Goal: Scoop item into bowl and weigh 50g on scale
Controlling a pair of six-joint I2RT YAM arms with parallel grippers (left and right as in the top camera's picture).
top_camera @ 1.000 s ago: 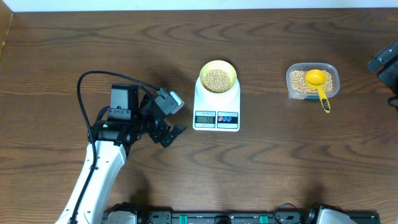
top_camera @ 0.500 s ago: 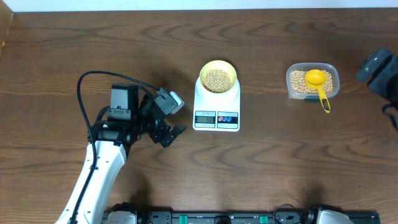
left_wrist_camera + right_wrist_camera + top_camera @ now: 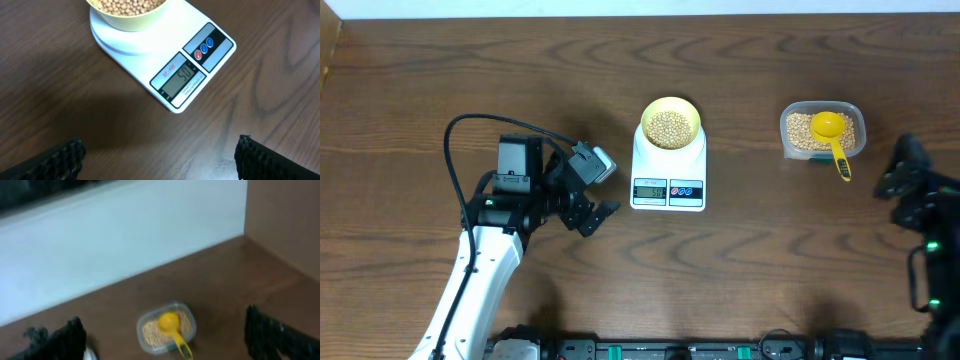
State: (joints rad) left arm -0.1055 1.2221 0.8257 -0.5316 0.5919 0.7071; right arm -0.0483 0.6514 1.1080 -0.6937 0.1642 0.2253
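The pale-yellow bowl (image 3: 669, 124) stands on the white scale (image 3: 668, 182), filled with beige beans (image 3: 131, 4). In the left wrist view the scale's (image 3: 210, 35) display reads about 50. My left gripper (image 3: 604, 190) hovers open just left of the scale, fingers (image 3: 67, 157) wide apart over bare wood and holding nothing. At the table's right edge, in front of the tub, my right gripper (image 3: 897, 170) is open and empty. It looks toward the tub (image 3: 166, 328) from a distance.
A clear plastic tub (image 3: 822, 132) of beans sits at the back right with a yellow measuring spoon (image 3: 834, 138) resting in it, handle over the near rim. A pale wall (image 3: 125, 235) lies beyond the table's far edge.
The right arm has swung from the far right edge down toward the front right of the table. The left arm, bowl, scale and spoon have not moved.
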